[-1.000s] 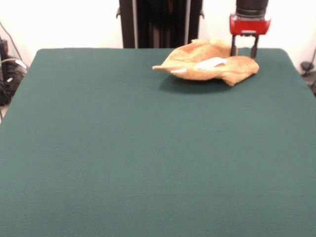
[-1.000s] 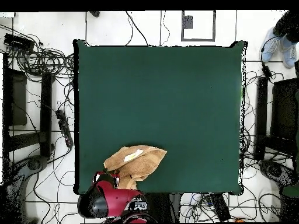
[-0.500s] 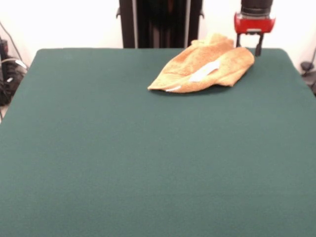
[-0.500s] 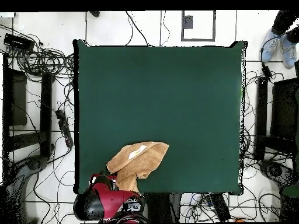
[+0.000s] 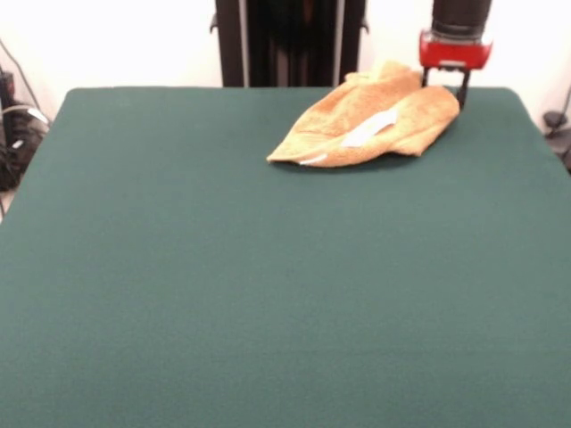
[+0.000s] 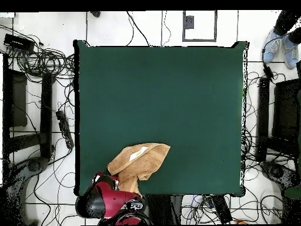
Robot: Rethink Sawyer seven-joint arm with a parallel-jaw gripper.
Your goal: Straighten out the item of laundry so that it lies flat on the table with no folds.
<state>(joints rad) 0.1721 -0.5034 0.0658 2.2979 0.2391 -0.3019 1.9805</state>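
One folded towel (image 5: 370, 125) on table (image 5: 268, 294), gripper (image 5: 444, 89) beside it, grip state unclear

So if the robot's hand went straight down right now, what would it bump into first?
Probably the towel. The hand points down at the towel's far corner, so it would likely touch cloth before the green table. It might just miss the edge, though; depth is hard to judge here.

Orange-tan towel (image 5: 370, 125) lies folded over near the table's (image 5: 268, 294) corner.
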